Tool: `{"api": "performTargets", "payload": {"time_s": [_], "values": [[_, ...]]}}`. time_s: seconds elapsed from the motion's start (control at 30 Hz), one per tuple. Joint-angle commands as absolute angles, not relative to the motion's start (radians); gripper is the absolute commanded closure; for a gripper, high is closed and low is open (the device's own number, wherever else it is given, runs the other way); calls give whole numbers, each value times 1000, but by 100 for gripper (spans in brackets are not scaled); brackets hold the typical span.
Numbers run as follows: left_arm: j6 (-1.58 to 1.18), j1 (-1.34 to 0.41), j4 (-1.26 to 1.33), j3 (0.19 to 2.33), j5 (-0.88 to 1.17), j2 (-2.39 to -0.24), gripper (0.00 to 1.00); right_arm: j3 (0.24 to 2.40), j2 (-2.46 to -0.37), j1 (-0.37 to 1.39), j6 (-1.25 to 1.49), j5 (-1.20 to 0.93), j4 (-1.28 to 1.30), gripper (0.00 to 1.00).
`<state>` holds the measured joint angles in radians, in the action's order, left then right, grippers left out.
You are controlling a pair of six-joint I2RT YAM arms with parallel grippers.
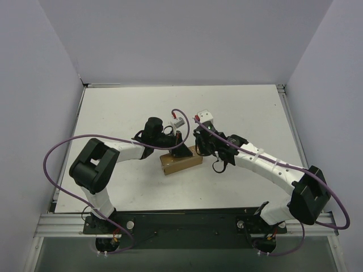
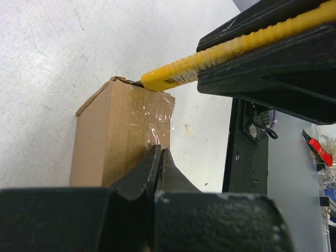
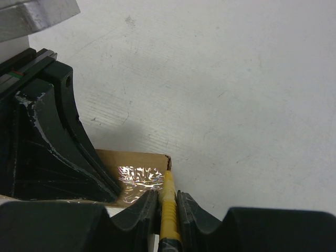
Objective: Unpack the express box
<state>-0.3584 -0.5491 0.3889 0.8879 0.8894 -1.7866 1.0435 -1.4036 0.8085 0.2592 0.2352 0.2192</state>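
The express box [image 1: 180,162], plain brown cardboard sealed with clear tape, lies on the white table between the two arms. My left gripper [image 1: 180,148] is shut and empty, its tips resting on the box's taped top; the left wrist view shows the closed fingers [image 2: 152,168] against the box [image 2: 118,142]. My right gripper [image 1: 199,148] is shut on a yellow utility knife [image 3: 169,207]. The knife's tip touches the torn upper corner of the box [image 3: 142,167]. The knife also shows in the left wrist view [image 2: 210,55], reaching that corner.
White walls enclose the table on the left, back and right. A black rail [image 2: 244,147] runs along the table edge, with a red-handled tool [image 2: 317,149] beyond it. The left gripper's black body [image 3: 47,147] stands close to the left of the knife.
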Motion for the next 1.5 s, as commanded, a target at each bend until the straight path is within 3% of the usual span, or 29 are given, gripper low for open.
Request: {"api": "performTargets", "payload": {"time_s": [0.0,0.5,0.6,0.73,0.8,0.87,0.97,1.03,1.07,1.1,1.17,1.23,1.3,1.43,1.47], "values": [[-290,-551,167,836,650,-1888,100,963,-1419,790,331,40,347,100],[-290,-552,135,851,591,-1871,100,1268,-1492,801,233,-20,696,100],[-290,-552,141,853,609,-1862,100,1342,-1482,801,198,93,695,100],[-252,-554,181,857,727,-1842,100,1487,-1480,749,109,260,626,100],[-230,-558,206,870,799,-1829,100,1555,-1500,666,57,243,595,100],[-201,-560,204,897,866,-1818,93,1597,-1509,603,-33,244,571,100],[-163,-554,178,933,925,-1784,82,1419,-1438,548,-177,273,411,100],[-134,-545,178,960,969,-1750,76,1228,-1378,512,-473,294,236,100],[-115,-543,161,971,977,-1741,74,999,-1324,505,-620,325,-33,97],[-86,-538,132,1012,965,-1726,70,897,-1310,474,-860,321,-181,95],[15,-531,10,1066,945,-1720,68,675,-1321,437,-1074,275,-554,86],[98,-508,-110,1135,933,-1726,67,588,-1373,388,-1277,258,-833,85],[113,-486,-127,1153,943,-1727,66,531,-1456,374,-1331,247,-938,85],[120,-443,-143,1176,972,-1736,65,503,-1465,365,-1240,201,-772,84],[121,-434,-146,1180,973,-1740,65,497,-1491,370,-1230,206,-741,73]]}}
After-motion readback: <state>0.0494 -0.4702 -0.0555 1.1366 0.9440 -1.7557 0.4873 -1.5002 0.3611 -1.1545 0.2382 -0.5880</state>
